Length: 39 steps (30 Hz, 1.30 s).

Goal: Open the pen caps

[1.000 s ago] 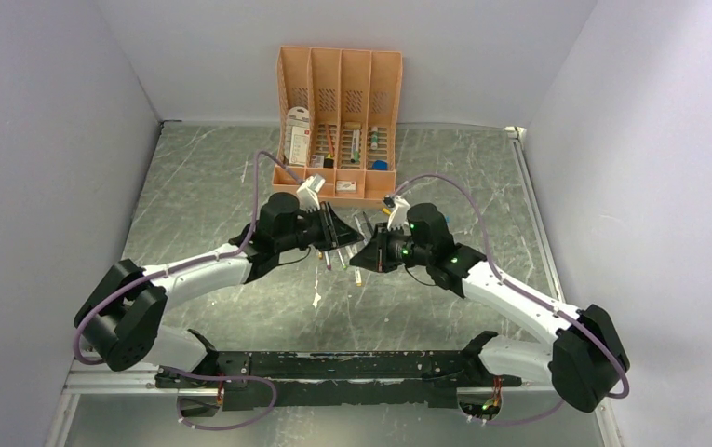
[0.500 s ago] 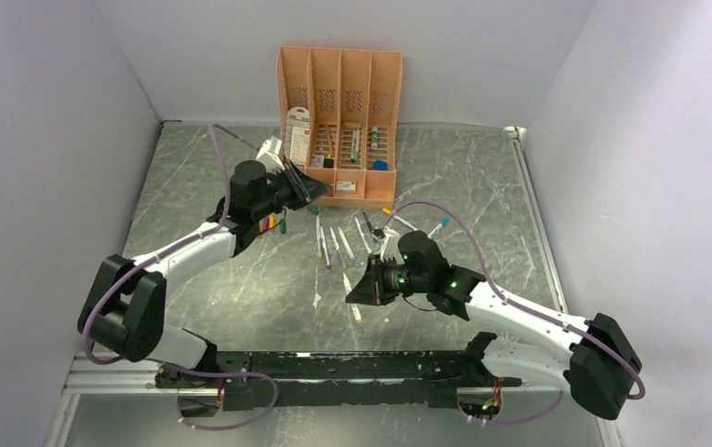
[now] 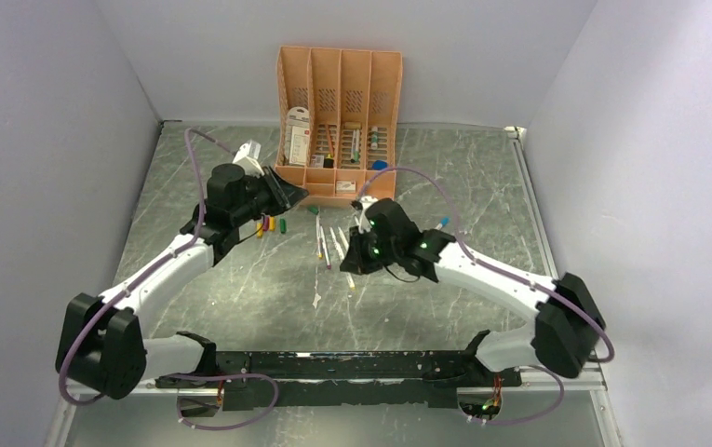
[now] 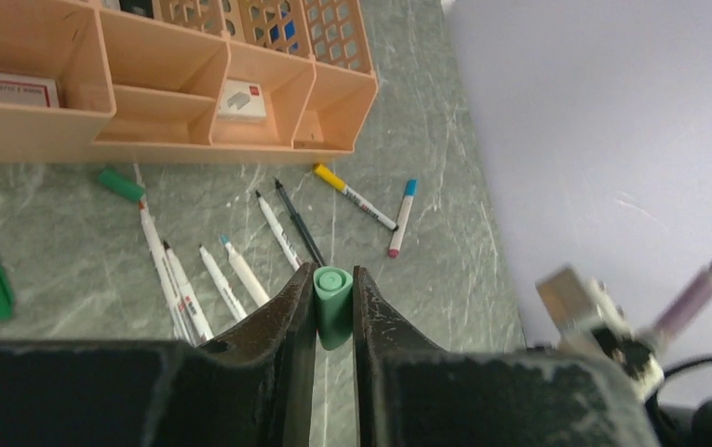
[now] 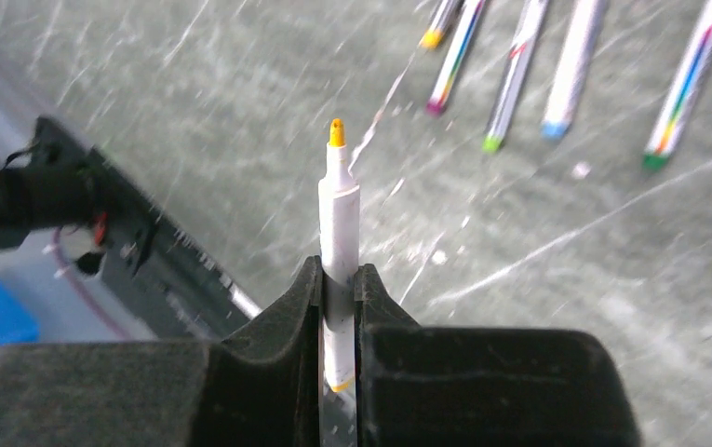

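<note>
My left gripper (image 4: 333, 276) is shut on a green pen cap (image 4: 333, 307), which stands between the jaws with its round end up. In the top view the left gripper (image 3: 287, 194) hovers just in front of the organiser's left corner. My right gripper (image 5: 338, 272) is shut on an uncapped pen (image 5: 339, 200) with a pale barrel and a yellow-orange tip pointing away. From above, the right gripper (image 3: 350, 261) sits beside the row of pens (image 3: 331, 244) lying on the table. Loose caps (image 3: 269, 224) lie below the left gripper. Another green cap (image 4: 119, 183) lies near the organiser.
The peach-orange organiser (image 3: 385, 112) stands at the back centre with card packets in it. A yellow-capped pen (image 4: 354, 196) and a blue-ended pen (image 4: 400, 219) lie right of the row. The black base rail (image 3: 352, 365) runs along the near edge. Grey walls close both sides.
The two grippers, together at the centre a second ago, have pulled apart. The left arm swung back-left with the cap; the right drew back with the pen, then returned beside the pen row.
</note>
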Tool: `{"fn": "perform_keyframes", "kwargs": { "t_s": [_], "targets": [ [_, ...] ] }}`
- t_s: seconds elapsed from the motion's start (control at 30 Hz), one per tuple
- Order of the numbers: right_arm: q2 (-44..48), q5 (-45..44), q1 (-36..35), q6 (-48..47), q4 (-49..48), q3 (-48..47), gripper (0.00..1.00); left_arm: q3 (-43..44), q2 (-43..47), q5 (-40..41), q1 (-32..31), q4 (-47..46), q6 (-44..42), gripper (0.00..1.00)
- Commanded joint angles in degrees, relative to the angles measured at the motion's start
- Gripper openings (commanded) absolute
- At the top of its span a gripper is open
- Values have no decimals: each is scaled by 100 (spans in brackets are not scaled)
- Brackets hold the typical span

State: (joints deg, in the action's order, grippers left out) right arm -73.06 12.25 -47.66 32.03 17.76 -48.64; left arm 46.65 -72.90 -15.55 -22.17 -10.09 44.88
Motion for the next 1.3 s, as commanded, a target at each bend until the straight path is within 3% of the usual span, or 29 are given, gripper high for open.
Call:
{"fn": "perform_keyframes", "kwargs": {
  "t_s": [0.0,0.2,0.53,0.87,1.27],
  "targets": [
    [-879,-965,77,-732,505,-762,0,-200,381,161,46,577,-262,21],
    [-2087,-1305,237,-1166,531,-1607,0,-425,626,142,57,676,-237,21],
    [-3165,-1100,750,-1472,361,-2071,0,-483,634,122,64,865,-263,20],
    [-3602,-954,892,-1518,236,-2137,0,-323,468,138,64,984,-366,20],
    [-3674,-1023,936,-1546,357,-2146,14,-307,263,172,64,991,-415,21]
  ]
}}
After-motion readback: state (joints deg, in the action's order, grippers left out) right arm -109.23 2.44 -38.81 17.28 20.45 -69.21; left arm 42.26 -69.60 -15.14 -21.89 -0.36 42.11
